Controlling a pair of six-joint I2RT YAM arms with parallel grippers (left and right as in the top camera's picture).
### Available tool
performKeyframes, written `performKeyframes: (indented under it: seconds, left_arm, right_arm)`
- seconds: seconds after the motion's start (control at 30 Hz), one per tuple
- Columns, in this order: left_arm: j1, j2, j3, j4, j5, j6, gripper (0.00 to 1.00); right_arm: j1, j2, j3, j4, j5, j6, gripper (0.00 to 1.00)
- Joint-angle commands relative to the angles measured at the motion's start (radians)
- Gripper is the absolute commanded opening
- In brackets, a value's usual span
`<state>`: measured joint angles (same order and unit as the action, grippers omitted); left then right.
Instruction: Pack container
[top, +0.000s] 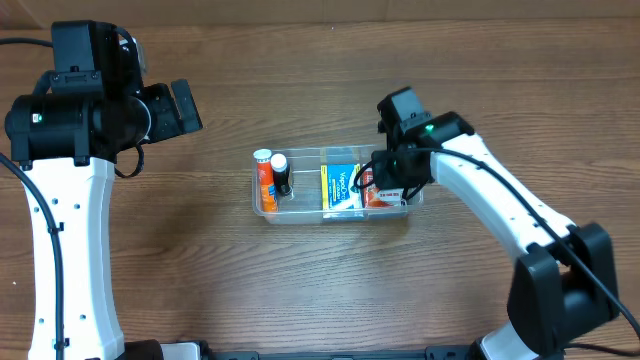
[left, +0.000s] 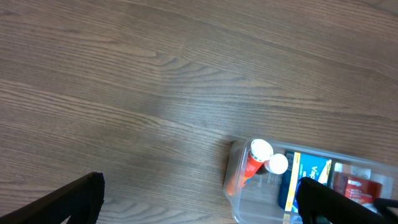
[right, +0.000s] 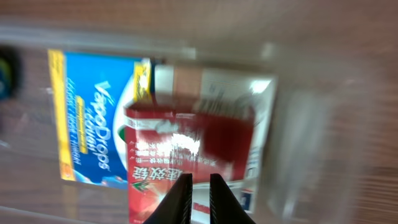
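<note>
Looking at the container (top: 305, 216) first: a clear plastic tub parked roughly mid-counter (top: 200, 280), long side running left to right in the overhead view. Counting about five things inside. At the left end, spotting an orange tube (top: 264, 178) with a white cap and, touching it or near enough, a dark bottle (top: 282, 178), also white-capped. Then a bare stretch of tub floor. Past that, seeing a blue and yellow VapoDrops box (top: 341, 186) lying flat, and just beside it at the right end a red box (top: 385, 197) with white characters printed on it. From the right wrist view, seeing that red box (right: 186, 143) sitting crooked on top of a white pack (right: 249, 106), right up against the VapoDrops box (right: 93, 118). Pretty blurry there, so can't read much else.

Got the right claw (top: 372, 180) hanging directly over the red box, down at the right end of the tub. Showing fingers (right: 183, 202) pulled nearly together, only a thin slit between, nothing visibly pinched in it.

Got the left claw (top: 176, 108) way off toward the far left, well apart from the container (left: 249, 205), spread wide with only bare wood in the gap. From its own camera, catching the tub's left end in the lower right corner, with the orange tube (left: 250, 169) leaning inside.
</note>
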<state>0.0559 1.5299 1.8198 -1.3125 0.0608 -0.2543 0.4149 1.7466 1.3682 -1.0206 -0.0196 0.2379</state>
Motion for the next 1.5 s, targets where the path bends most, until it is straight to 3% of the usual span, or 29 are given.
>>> performKeyframes:
  seconds: [0.0, 0.07, 0.13, 0.17, 0.3, 0.67, 1.1, 1.47]
  left_arm:
    - [0.003, 0.0, 0.0, 0.002, 0.012, 0.016, 1.0]
    - [0.002, 0.0, 0.0, 0.003, 0.039, 0.044, 1.0]
    - [-0.006, 0.0, 0.0, 0.009, 0.074, 0.088, 1.0]
    - [-0.018, 0.0, 0.0, 0.012, 0.086, 0.111, 1.0]
    - [-0.078, 0.002, 0.0, 0.023, 0.087, 0.199, 1.0]
    - [-0.148, 0.147, 0.0, 0.035, 0.151, 0.233, 1.0]
    - [-0.148, 0.387, 0.0, 0.068, 0.165, 0.228, 0.99]
    - [-0.148, 0.491, 0.0, 0.086, 0.111, 0.213, 1.0]
  right_arm:
    - [0.001, -0.145, 0.126, -0.021, 0.124, -0.001, 0.18]
    - [-0.008, -0.193, 0.151, -0.022, 0.143, -0.001, 0.25]
    - [-0.027, -0.233, 0.159, -0.019, 0.143, -0.001, 0.49]
    - [-0.047, -0.26, 0.159, -0.017, 0.143, 0.003, 0.54]
    - [-0.143, -0.317, 0.159, -0.04, 0.122, 0.003, 0.64]
    - [-0.393, -0.315, 0.157, -0.14, 0.029, -0.002, 0.67]
    - [-0.406, -0.315, 0.157, -0.139, 0.017, -0.002, 0.68]
    - [-0.406, -0.315, 0.157, -0.139, 0.017, -0.002, 0.67]
